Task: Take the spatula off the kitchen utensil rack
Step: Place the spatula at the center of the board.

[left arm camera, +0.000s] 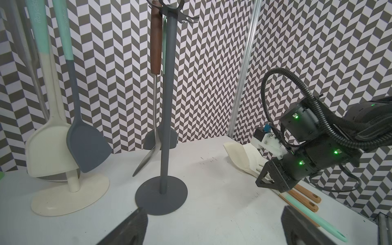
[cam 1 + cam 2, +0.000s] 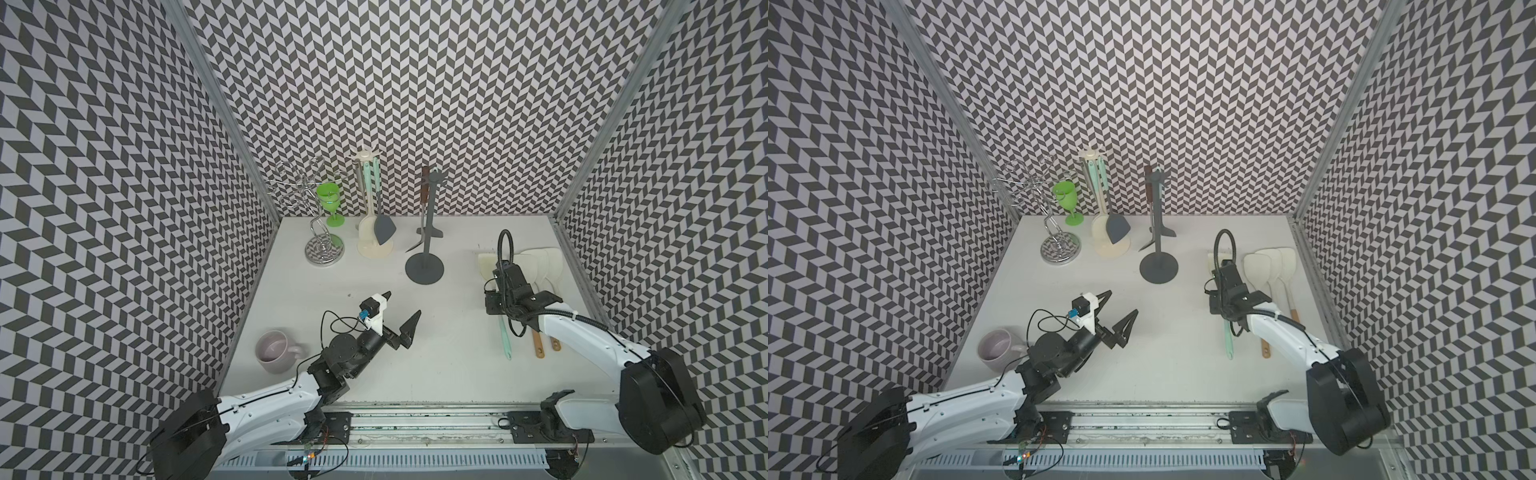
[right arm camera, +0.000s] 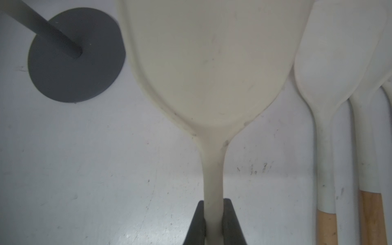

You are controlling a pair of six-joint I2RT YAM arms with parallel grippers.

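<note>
The right fingers (image 3: 199, 220) pinch the neck of the cream spatula (image 3: 212, 63), low at the bench's (image 2: 436, 365) right side, beside three other spatulas (image 2: 544, 264) and near the grey utensil rack (image 2: 424, 266). The left fingers (image 2: 409, 328) gape wide, empty.

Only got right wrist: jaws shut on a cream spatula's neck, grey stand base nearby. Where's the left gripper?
Observer: The left gripper hovers above mid-table, jaws wide open, empty.
Operator: Anything hanging on that grey stand?
Observer: Yes, the grey rack holds a wooden-handled turner and a grey spatula.
Operator: What's behind my jaws?
Observer: The cream spatula has a mint handle running back toward the robot.
</note>
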